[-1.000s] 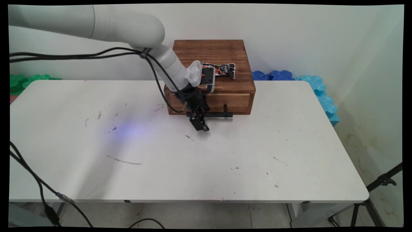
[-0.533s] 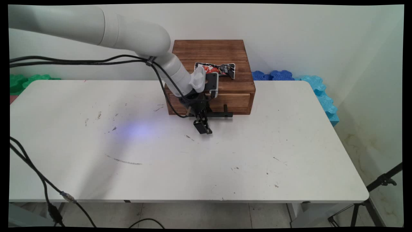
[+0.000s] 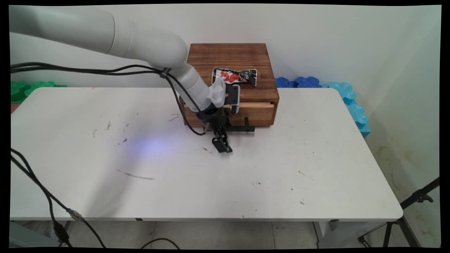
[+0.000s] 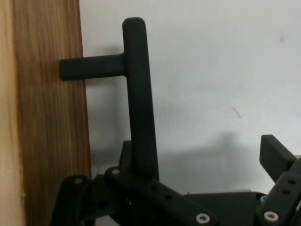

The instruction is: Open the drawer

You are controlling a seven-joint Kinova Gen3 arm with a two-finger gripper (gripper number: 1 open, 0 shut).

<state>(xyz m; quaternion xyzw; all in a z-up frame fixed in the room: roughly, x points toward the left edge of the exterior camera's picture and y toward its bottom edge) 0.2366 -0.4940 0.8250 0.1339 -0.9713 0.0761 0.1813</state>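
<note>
The near edge of the white desk (image 3: 281,182) is bare apart from scuffs and dark marks. Black cables (image 3: 35,186) hang below its near left corner, and a black tripod leg (image 3: 415,200) stands on the floor to the right.

Further in, just right of centre, the tool (image 3: 222,144) hangs low over the desk, pointing down in front of a wooden box (image 3: 228,56). Its fingers are apart and not clamped on anything. In the hand view one finger (image 4: 275,155) stands well clear to one side, while the black T-shaped handle (image 4: 138,103) runs down against the linkage on the other side (whether it touches there I cannot tell).

The handle (image 3: 242,126) juts from the drawer (image 3: 258,111). The drawer stands a little way out of the box, showing a pale strip along its top edge, so it is only slightly open and mostly still in.

A crumpled snack packet (image 3: 235,76) lies on top of the box, towards its near edge.

Beyond the far edge, blue foam mats (image 3: 337,92) lie to the right and green foam mats (image 3: 28,88) to the left, against a plain pale wall.
</note>
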